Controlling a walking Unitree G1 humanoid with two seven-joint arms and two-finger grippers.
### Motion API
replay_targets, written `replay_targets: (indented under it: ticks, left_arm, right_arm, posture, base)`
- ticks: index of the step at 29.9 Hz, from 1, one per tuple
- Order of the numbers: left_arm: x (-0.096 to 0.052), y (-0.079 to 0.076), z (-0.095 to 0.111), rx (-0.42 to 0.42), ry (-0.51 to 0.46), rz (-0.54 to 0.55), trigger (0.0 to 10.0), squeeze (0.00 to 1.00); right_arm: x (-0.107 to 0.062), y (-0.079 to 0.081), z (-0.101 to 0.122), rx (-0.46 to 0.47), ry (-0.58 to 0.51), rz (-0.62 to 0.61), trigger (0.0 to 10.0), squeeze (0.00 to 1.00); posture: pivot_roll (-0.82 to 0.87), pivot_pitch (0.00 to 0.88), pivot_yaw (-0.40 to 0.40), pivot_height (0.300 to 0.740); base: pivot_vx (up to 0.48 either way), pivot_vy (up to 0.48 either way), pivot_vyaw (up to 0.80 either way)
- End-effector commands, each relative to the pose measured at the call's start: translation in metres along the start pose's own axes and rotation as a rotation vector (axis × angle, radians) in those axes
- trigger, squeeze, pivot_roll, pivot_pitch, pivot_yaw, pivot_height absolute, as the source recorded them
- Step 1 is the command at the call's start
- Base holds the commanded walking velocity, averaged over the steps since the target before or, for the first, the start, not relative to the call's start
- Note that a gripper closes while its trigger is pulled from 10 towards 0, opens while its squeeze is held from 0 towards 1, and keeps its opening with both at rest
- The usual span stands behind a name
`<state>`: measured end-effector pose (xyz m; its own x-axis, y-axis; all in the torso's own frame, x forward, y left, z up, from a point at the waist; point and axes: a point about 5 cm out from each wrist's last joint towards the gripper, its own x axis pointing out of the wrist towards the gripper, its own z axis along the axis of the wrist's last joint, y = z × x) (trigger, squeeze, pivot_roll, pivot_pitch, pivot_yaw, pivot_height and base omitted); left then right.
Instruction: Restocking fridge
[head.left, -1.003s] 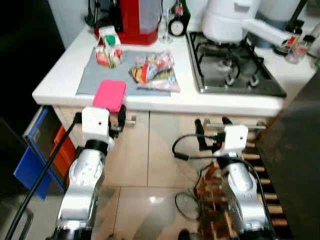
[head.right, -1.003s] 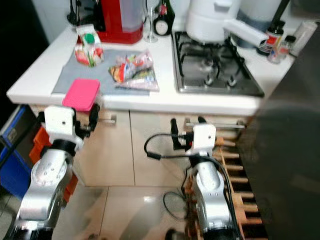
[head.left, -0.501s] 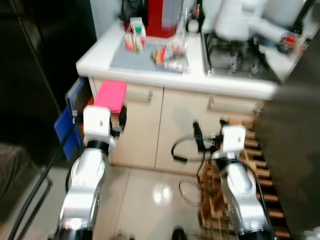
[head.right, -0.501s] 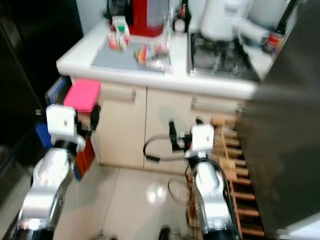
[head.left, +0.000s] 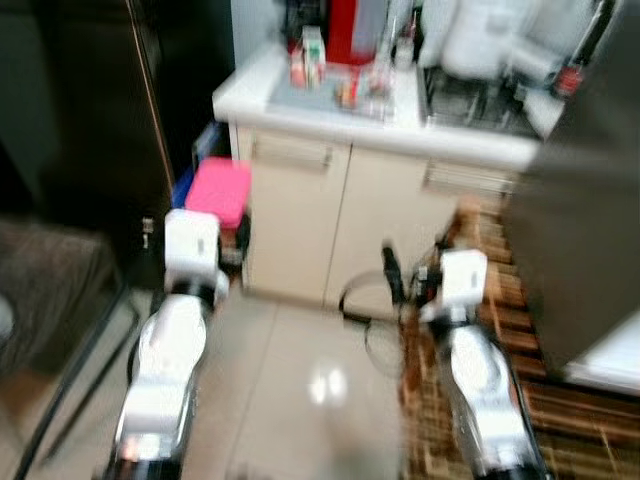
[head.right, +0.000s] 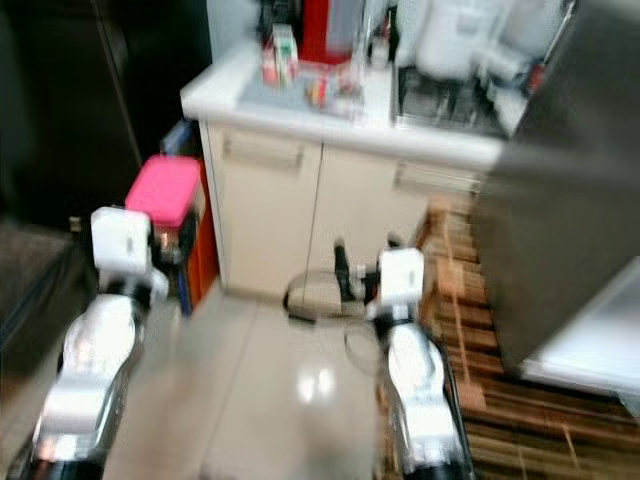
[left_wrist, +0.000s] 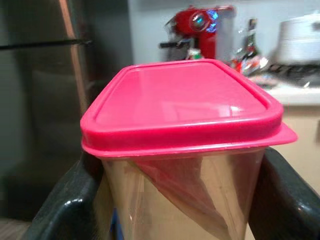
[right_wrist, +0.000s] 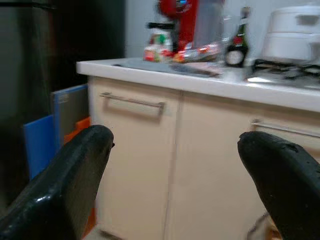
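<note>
My left gripper (head.left: 224, 218) is shut on a clear container with a pink lid (head.left: 220, 190), held upright at about counter height in front of me. In the left wrist view the container (left_wrist: 186, 110) sits between both black fingers (left_wrist: 64, 206). My right gripper (head.left: 412, 272) is open with nothing in it; its fingers (right_wrist: 75, 182) point toward the cream cabinet doors (right_wrist: 150, 165). A tall dark fridge front (head.left: 110, 110) stands to the left of the counter (head.left: 400, 125). The picture is blurred.
On the counter are a small carton (head.left: 308, 58), a bag of packets (head.left: 360, 90), a red coffee machine (head.left: 355, 22), a white pot (head.left: 480, 35) and a hob (head.left: 470, 95). A dark panel (head.left: 585, 190) stands close on the right. Blue and orange bins (head.right: 190, 250) sit beside the cabinet.
The camera has backed away from the counter and swung left, so the counter looks smaller and the dark fridge front has come into view. Both grippers keep their pose; the container stays held.
</note>
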<state>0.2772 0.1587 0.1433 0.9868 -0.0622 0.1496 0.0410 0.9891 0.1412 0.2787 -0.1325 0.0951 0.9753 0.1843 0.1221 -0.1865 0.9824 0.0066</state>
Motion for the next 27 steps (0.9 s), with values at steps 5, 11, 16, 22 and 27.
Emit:
replay_targets:
  ticks: [5,11,16,22,27]
  left_arm:
    - [0.003,-0.003,0.001,-0.011,-0.008,-0.007,10.0,0.00]
    - [0.002,-0.007,0.002,-0.033,-0.025,-0.035,10.0,0.00]
    - [0.000,-0.008,0.005,-0.035,-0.055,-0.078,10.0,0.00]
    - [0.000,-0.009,0.007,-0.047,-0.070,-0.068,10.0,0.00]
    - [0.001,-0.017,0.007,-0.062,-0.075,-0.082,10.0,0.00]
  right_arm:
    - [-0.001,-0.004,-0.001,0.000,0.002,-0.008,10.0,0.00]
    - [-0.002,-0.009,-0.003,0.026,0.020,-0.047,10.0,0.00]
    - [-0.002,-0.008,-0.003,0.025,0.023,-0.051,10.0,0.00]
    - [-0.005,-0.008,-0.004,0.007,0.014,-0.035,10.0,0.00]
    - [-0.001,-0.010,-0.001,0.009,0.007,-0.041,10.0,0.00]
  posture:
    - [0.02,0.000,-0.034,0.740]
    - [0.01,0.000,-0.030,0.740]
    - [0.01,0.000,-0.020,0.740]
    - [0.01,0.000,-0.016,0.740]
    - [0.00,0.000,-0.015,0.740]
  base:
    - [0.000,-0.423,0.00]
    - [0.121,-0.414,0.00]
    - [0.273,-0.392,0.00]
    - [0.098,-0.124,-0.66]
    - [0.000,0.000,-0.16]
